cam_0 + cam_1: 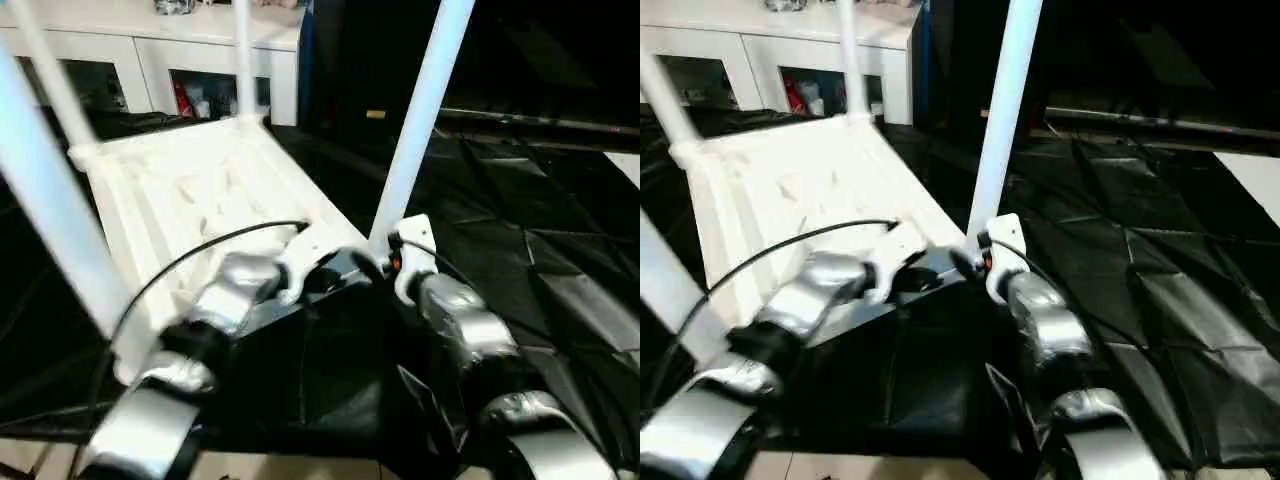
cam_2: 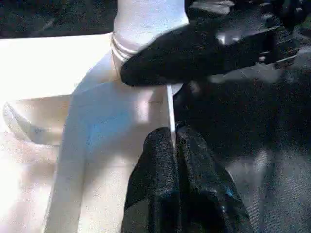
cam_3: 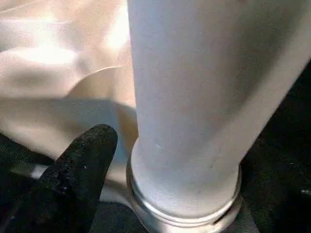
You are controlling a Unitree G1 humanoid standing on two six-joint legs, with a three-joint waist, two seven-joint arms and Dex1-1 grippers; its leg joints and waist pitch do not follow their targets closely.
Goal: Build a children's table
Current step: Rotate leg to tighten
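Tabletop's (image 1: 190, 190) edge pinched by left tool (image 2: 174, 141); right tool (image 3: 121, 160) spread beside leg (image 1: 420, 120), partly hidden.

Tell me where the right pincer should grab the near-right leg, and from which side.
Grip the near-right leg low on its round shaft, just above the corner socket, coming from the robot's side. It stands upright, so level fingers can straddle it.

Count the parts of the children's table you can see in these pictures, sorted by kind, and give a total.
White tube legs standing in corner sockets: 4
White tabletop, ribbed underside up: 1
Total: 5
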